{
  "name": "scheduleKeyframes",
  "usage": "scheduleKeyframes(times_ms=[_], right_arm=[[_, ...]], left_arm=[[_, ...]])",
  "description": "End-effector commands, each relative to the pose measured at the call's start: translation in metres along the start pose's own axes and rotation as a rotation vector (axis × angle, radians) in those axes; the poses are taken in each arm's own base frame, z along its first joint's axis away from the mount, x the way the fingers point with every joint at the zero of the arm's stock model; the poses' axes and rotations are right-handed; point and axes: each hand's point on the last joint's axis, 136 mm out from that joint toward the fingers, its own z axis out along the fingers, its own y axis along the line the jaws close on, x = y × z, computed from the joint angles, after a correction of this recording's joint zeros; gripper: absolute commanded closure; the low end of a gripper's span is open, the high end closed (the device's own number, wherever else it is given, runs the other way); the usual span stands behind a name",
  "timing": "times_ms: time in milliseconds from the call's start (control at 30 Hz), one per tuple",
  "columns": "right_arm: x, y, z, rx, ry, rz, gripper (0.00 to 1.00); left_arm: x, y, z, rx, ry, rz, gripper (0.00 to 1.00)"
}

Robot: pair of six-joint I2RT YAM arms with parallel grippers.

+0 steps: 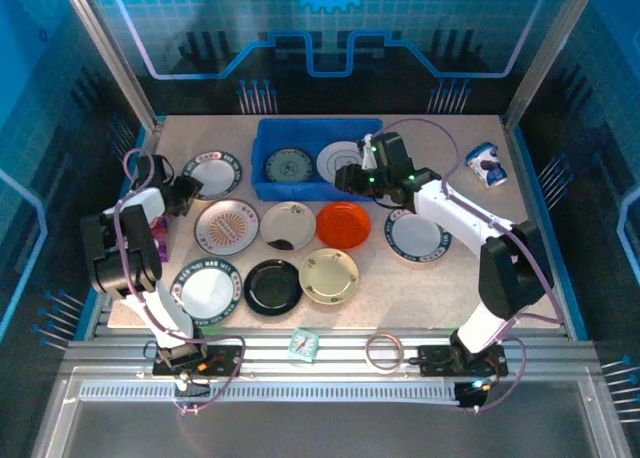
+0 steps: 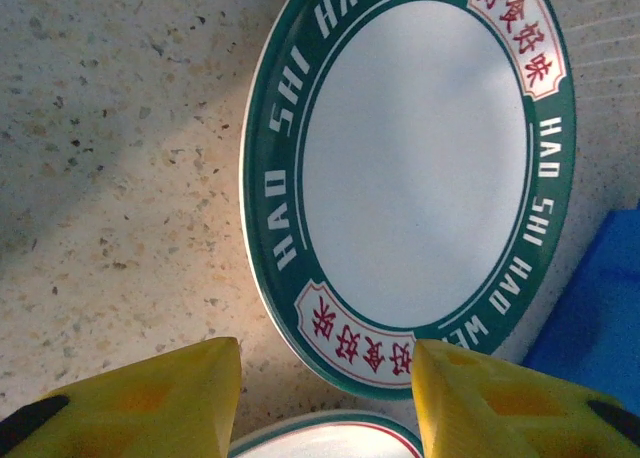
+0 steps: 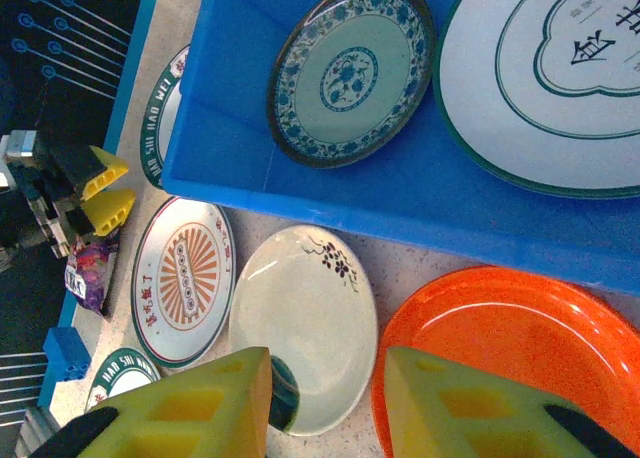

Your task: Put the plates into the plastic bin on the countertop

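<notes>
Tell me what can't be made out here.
- Top external: the right arm covers part of the white plate in the plastic bin.
- Left wrist: the bottom edge cuts off a second plate between the fingers.
- Right wrist: a finger and the bottom edge hide part of the orange plate.
- Top external: the blue-and-white object is too small to identify.

Left arm (image 1: 120,258) is standing folded at the left side, elbow raised, forearm angling forward. Left gripper (image 1: 188,190) is pointing downward; its yellow fingers (image 2: 150,403) are sitting apart, jaws open. Right arm (image 1: 460,210) is stretching forward and to the left from its base, forearm slanting across. Right gripper (image 1: 352,178) is hanging high, wrist tilted, yellow fingertips (image 3: 190,413) likewise parted.
</notes>
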Motion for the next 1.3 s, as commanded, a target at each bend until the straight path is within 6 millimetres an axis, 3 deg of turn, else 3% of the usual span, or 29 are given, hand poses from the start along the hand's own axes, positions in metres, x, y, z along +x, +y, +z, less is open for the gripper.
scheduleKeyframes(times_ms=[0, 500, 767, 933, 1133, 1267], right_arm=[[-0.012, 0.006, 0.001, -0.026, -0.016, 0.005, 0.65], [-0.011, -0.001, 0.012, -0.01, 0.008, 0.017, 0.65], [-0.012, -0.002, 0.018, -0.013, 0.018, 0.023, 0.65], [-0.011, -0.003, 0.018, -0.01, 0.02, 0.023, 0.65], [-0.011, -0.003, 0.017, -0.008, 0.02, 0.019, 0.65], [-0.01, 0.0, 0.018, -0.02, 0.029, 0.018, 0.65]], left_arm=[[-0.012, -0.007, 0.006, 0.019, -0.017, -0.017, 0.5], [-0.019, -0.004, 0.04, 0.013, 0.011, -0.065, 0.53], [-0.02, -0.001, 0.049, 0.016, 0.014, -0.087, 0.58], [-0.019, -0.001, 0.052, 0.016, 0.015, -0.097, 0.64], [-0.019, 0.001, 0.055, 0.015, 0.008, -0.101, 0.77], [-0.017, 0.0, 0.056, 0.021, 0.013, -0.105, 0.79]])
